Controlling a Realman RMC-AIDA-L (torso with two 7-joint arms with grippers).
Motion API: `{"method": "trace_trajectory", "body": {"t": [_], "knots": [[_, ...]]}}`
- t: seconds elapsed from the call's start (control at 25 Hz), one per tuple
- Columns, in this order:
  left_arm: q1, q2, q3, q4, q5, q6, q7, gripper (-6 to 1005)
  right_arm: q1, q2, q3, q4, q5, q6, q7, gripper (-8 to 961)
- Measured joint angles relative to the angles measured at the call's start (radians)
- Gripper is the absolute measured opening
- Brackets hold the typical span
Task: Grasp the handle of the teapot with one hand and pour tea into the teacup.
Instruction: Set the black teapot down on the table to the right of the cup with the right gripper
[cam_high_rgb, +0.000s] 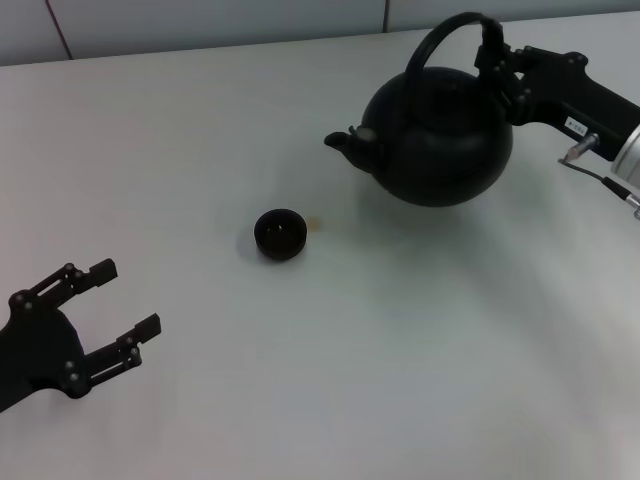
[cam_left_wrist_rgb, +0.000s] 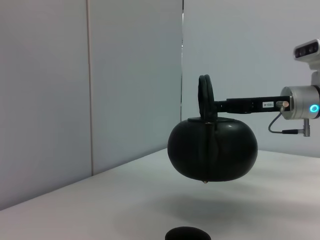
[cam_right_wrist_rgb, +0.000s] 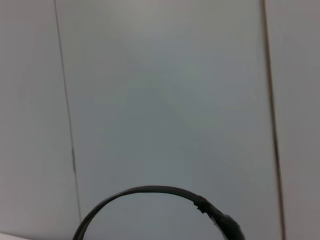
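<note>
The teapot (cam_high_rgb: 440, 135) hangs in the air above the far right part of the white bench (cam_high_rgb: 200, 120), carried by its handle (cam_high_rgb: 445, 40); the left wrist view shows clear space and a shadow beneath its round belly.

Going left to right in the head view: the left gripper (cam_high_rgb: 112, 310) rests idle at the near left corner of the bench, its fingers (cam_high_rgb: 100, 270) spread apart and empty. Near the middle sits the teacup (cam_high_rgb: 280, 233), upright, small and low, with a faint brownish spot just to its right on the bench. Farther right and farther back is the teapot, its short spout (cam_high_rgb: 345, 143) pointing left, roughly toward the cup but well apart from it. At the right, the right gripper (cam_high_rgb: 492, 55) is clamped on the ribbed side of the handle, its arm reaching in from the right edge.

By my judgement, the grasp and lift are done and the carry away from the cup is in hand; pouring is most likely over, and the pot hangs nearly level. The next move likely calls for bringing the spout above the cup, then tilting gently, since the cup is tiny and easy to miss or overfill.

The bench between pot and cup is open. The far bench edge lies close behind the teapot.
</note>
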Motion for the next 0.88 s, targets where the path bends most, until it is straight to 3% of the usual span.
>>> {"method": "trace_trajectory", "body": {"t": [0.36,0.88], "knots": [[0.0,-0.002,0.002,0.0,0.0,0.006,0.0,799,-0.069,0.002,0.009,0.075,0.119,-0.015,-0.202,86],[-0.002,0.0,0.002,0.0,0.005,0.008,0.0,799,-0.076,0.002,0.025,0.223,0.181,-0.043,-0.441,85]]}}
